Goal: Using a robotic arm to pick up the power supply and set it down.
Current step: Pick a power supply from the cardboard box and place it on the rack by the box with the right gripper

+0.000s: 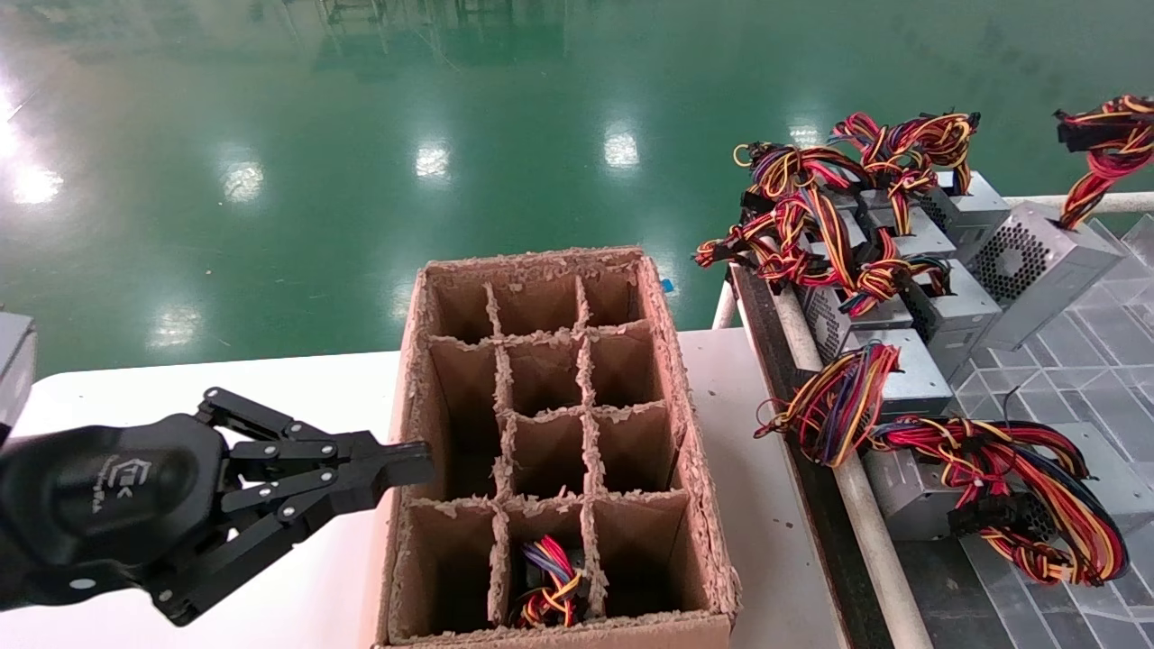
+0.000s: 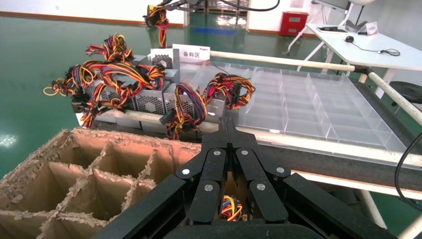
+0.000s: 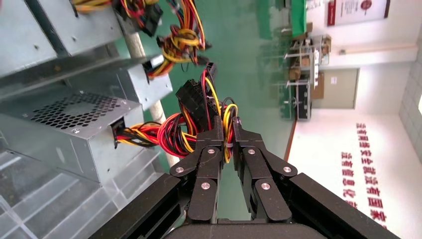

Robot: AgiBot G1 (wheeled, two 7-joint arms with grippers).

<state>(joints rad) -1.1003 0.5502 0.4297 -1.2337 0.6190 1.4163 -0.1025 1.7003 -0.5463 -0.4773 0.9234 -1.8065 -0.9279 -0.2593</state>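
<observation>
Our right hand (image 3: 226, 130) is clamped on the wire bundle (image 3: 171, 133) of the power supply (image 1: 1037, 257), which hangs tilted in the air above the clear tray (image 1: 1095, 338) at far right, its bundle (image 1: 1104, 135) pulled upward. In the head view that hand itself lies out of frame. Our left hand (image 1: 419, 461), fingers pressed together with nothing between them, hovers over the white surface (image 1: 297, 388) at the left wall of the divided box (image 1: 690, 433). Other supplies (image 1: 888, 311) crowd the tray's near side.

PSU (image 3: 74, 129): grey, perforated | wires (image 3: 171, 132): red/ylw/blk | box (image 1: 694, 487): brown | floor (image 1: 361, 135): green
</observation>
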